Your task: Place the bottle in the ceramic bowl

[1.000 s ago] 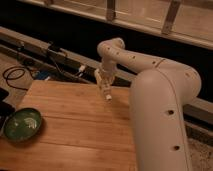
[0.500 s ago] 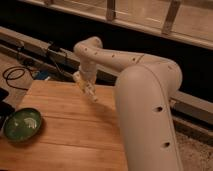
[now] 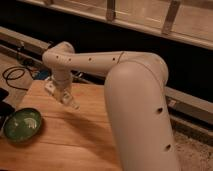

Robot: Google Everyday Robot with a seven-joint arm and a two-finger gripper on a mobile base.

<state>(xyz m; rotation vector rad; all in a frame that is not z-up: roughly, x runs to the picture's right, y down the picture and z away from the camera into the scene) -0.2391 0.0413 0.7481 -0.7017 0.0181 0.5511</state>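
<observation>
My gripper (image 3: 66,99) hangs from the white arm over the back left part of the wooden table (image 3: 75,140). It is shut on the small white bottle (image 3: 73,104), which sticks out below it, tilted down to the right and held above the table top. The dark green ceramic bowl (image 3: 22,125) sits on the table near its left edge, below and to the left of the gripper, and nothing is in it.
My large white arm (image 3: 140,100) fills the right half of the view. Black cables (image 3: 15,75) lie on the floor behind the table's left corner. A dark wall and a rail run along the back.
The arm has swung left, carrying the bottle from above the middle back of the table toward the bowl's side. The bowl has not moved.
</observation>
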